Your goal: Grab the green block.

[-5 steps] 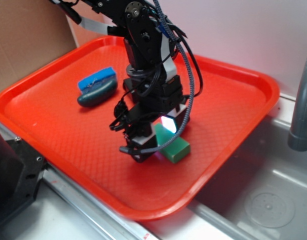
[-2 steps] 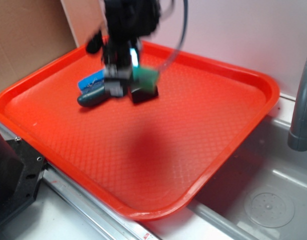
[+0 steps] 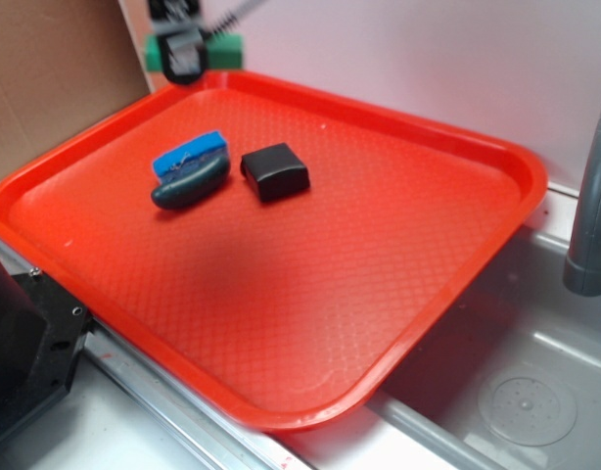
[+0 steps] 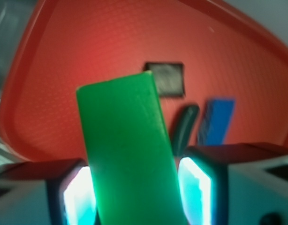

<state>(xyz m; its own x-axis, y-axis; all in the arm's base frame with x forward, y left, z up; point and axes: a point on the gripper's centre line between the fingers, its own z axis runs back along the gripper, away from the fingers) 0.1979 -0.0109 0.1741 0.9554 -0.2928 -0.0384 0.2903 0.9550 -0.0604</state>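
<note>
Between the glowing pads [image 4: 196,190] of the gripper [image 4: 137,192], the green block [image 4: 130,154] is clamped, one pad bearing on each long side, one end projecting forward and tilted slightly to one side. The exterior view places the gripper [image 3: 183,51] high at the frame's top edge, over the far left corner of the red tray [image 3: 496,230], with the block [image 3: 222,47] showing green beside it and clear of the tray. Below and ahead of the tool lie the black block [image 4: 165,78] and the blue-topped teal piece [image 4: 200,123], close together and well apart from it.

Assessment: the grab appears complete. Principal risk is loss of the block. The pads look to grip it near its middle, but the faces look smooth, so a sharp movement could pivot or slide it out. A drop from here could land it on the tray rim or outside the tray. Most of the gripper lies outside the exterior frame, so grip depth cannot be confirmed.
</note>
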